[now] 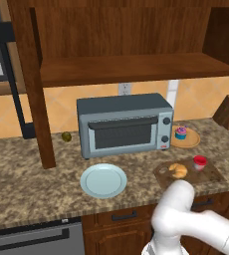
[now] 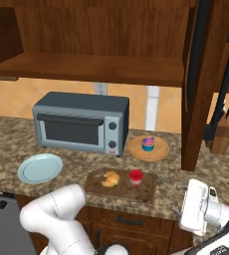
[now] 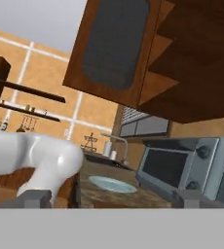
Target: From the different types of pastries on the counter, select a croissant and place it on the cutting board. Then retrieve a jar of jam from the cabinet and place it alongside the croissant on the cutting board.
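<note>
**Croissant and jam jar side by side on the cutting board**

The croissant (image 1: 177, 170) lies on the left half of the cutting board (image 1: 213, 175), its long axis running roughly left to right along the board's length; which way its tips curl is too small to tell. The jar of jam (image 1: 200, 162) stands upright just to its right on the same board, red lid up, close to the croissant, though contact is unclear. The board sits near the front edge of the counter (image 1: 32, 184), right of the light-blue plate (image 1: 103, 180). Behind the board, the tan plate (image 1: 192, 141) carries the pink-frosted cupcake (image 1: 180, 132), beside the toaster oven (image 1: 125, 124). The cabinet (image 1: 131, 67) shelf above looks bare. The gripper (image 3: 112, 198) points sideways along the counter, fingertips (image 3: 35, 198) spread wide apart, holding nothing
</note>
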Motion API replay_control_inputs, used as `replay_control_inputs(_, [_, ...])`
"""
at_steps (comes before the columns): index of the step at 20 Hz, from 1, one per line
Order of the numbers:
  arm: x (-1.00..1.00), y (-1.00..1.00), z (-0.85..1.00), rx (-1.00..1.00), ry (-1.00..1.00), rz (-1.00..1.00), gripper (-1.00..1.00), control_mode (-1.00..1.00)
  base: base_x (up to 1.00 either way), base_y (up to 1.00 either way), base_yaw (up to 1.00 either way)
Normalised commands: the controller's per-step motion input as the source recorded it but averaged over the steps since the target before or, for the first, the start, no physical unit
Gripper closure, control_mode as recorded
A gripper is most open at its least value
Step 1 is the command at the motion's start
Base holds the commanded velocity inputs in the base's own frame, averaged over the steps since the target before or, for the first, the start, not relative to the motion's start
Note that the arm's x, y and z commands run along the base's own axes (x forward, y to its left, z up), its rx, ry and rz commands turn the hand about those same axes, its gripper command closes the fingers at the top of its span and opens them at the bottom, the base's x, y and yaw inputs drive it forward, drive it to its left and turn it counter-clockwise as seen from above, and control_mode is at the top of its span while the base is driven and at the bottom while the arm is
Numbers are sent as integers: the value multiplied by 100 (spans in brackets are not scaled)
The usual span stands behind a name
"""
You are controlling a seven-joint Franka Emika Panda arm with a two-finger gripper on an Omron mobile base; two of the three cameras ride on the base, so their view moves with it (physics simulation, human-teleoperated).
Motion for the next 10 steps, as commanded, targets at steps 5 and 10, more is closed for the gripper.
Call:
replay_control_inputs(5, [-94,-43,47,28,-3,-24,-100,-100,0,0,0])
replay_control_inputs(10, [-72,-15,30,17,-2,-12,-100,-100,0,0,0])
